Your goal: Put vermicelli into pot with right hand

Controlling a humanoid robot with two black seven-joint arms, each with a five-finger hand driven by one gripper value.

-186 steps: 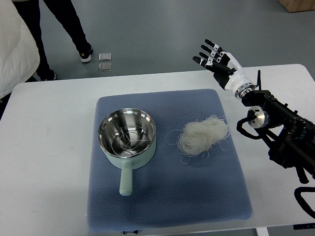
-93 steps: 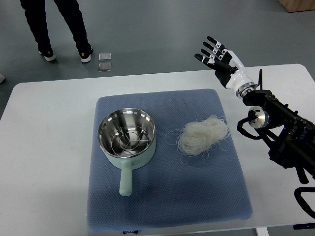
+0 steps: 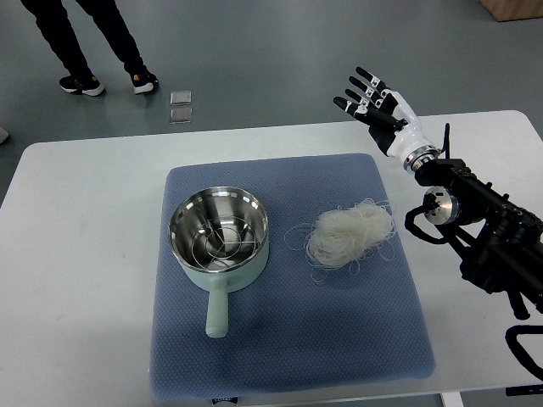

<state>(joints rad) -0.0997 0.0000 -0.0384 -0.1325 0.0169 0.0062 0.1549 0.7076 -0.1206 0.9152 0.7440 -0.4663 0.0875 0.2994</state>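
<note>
- A blue quilted mat [image 3: 288,339] covers the white table [image 3: 76,254]
- On it, a pale green steel-lined pot [image 3: 219,242] holds a wire rack
- A white vermicelli nest [image 3: 349,234] lies beside it
- The right hand [image 3: 379,105] hovers beyond, fingers spread, empty
- A person's legs [image 3: 85,38] stand on grey floor

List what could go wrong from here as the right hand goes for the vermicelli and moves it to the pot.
1. The vermicelli is a loose nest with stray strands on the blue mat; a grasp by the open right hand may leave some behind.
2. Trailing strands could drape over the rim of the pot or drop on the mat on the way.
3. The pot holds a wire rack; strands may snag on it.
</note>
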